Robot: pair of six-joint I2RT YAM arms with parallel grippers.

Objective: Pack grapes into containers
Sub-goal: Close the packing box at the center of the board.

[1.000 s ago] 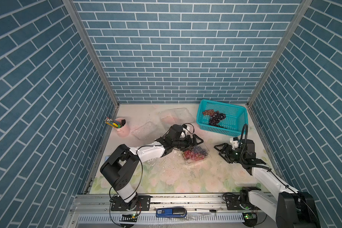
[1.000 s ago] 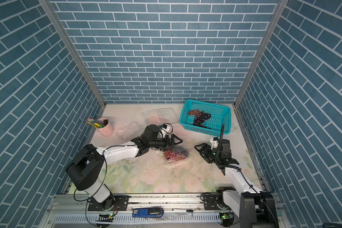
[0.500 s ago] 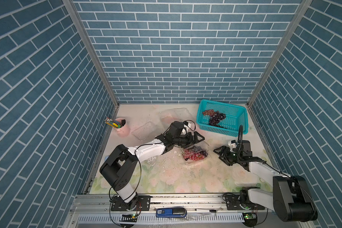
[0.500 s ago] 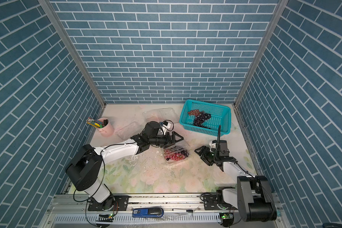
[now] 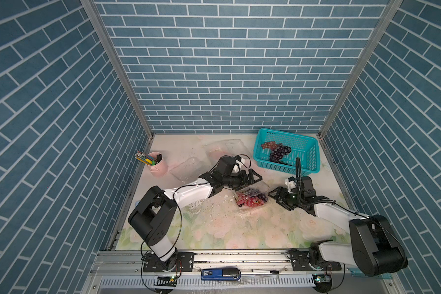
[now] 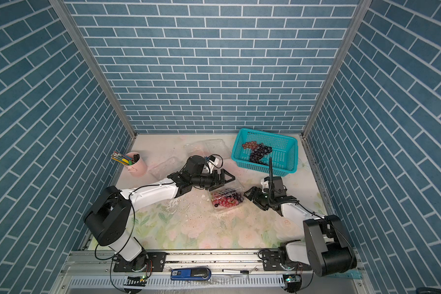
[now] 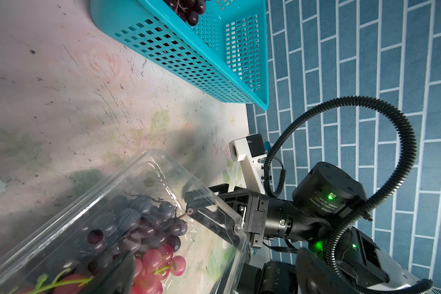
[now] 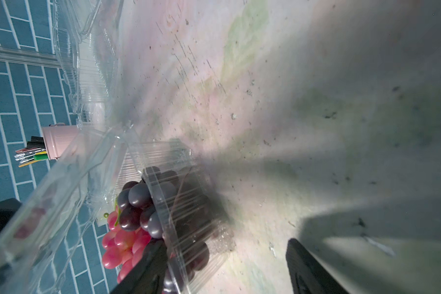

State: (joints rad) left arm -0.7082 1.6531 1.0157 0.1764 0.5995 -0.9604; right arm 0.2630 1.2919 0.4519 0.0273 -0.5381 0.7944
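Bimanual rig at work: the left arm (image 5: 189, 194) is seen stretched low from its near-left base toward the middle. Its left tool (image 5: 255, 176) is turned on its side and pointed right, jaws spread wide. The right arm (image 5: 334, 212) is extended from the near-right base toward the left. Its right tool (image 5: 278, 199) is held low, with fingers (image 8: 303, 272) set well apart.
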